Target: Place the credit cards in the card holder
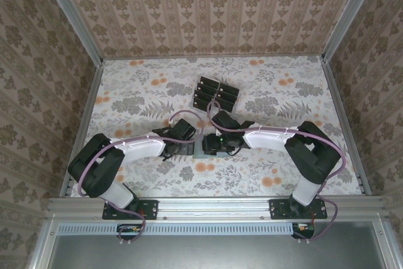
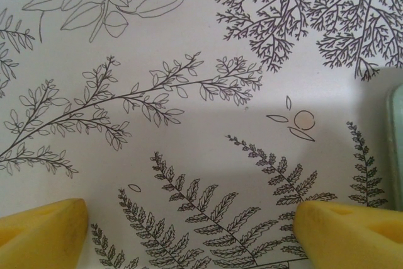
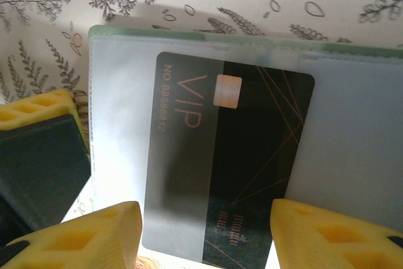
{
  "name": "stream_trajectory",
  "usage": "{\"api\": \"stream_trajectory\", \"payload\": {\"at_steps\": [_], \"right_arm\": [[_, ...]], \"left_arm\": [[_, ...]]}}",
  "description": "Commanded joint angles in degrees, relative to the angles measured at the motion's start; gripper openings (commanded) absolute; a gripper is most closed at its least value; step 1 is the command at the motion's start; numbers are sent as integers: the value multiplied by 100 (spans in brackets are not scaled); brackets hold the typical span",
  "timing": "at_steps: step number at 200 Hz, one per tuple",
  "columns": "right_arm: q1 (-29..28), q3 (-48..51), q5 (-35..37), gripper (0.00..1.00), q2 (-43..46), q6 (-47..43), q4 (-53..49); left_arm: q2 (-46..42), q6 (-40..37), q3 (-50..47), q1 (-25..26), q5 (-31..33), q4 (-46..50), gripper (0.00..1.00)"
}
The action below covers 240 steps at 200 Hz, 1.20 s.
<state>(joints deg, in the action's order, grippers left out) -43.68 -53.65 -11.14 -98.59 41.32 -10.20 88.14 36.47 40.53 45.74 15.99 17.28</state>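
From above, the left gripper (image 1: 187, 148) and right gripper (image 1: 217, 146) met mid-desk (image 1: 145, 92) over the card holder (image 1: 203, 151), with a rack (image 1: 215, 92) of dark cards beyond. At the left wrist, that gripper's fingers stood wide apart above bare desk. At the right wrist, the fingers straddled a credit card (image 3: 252, 143) lying partly inside the card holder's clear pocket.

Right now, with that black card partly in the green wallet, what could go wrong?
The credit card lies only partly under the clear pocket of the card holder, so it might snag or slip out. The left end effector hangs open beside the holder, not pinning it, so a push from the right end effector could slide it.
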Motion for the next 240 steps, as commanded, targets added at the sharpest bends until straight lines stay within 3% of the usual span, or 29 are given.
{"api": "stream_trajectory", "payload": {"at_steps": [1, 82, 240], "right_arm": [[-54, -154, -177, 57, -106, 163, 166], [107, -70, 192, 58, 437, 18, -217], [177, -285, -99, 57, -183, -19, 18]], "left_arm": [[294, 116, -116, 102, -594, -70, 98], [-3, 184, -184, 60, -228, 171, 98], [116, 141, -218, -67, -336, 80, 98]]}}
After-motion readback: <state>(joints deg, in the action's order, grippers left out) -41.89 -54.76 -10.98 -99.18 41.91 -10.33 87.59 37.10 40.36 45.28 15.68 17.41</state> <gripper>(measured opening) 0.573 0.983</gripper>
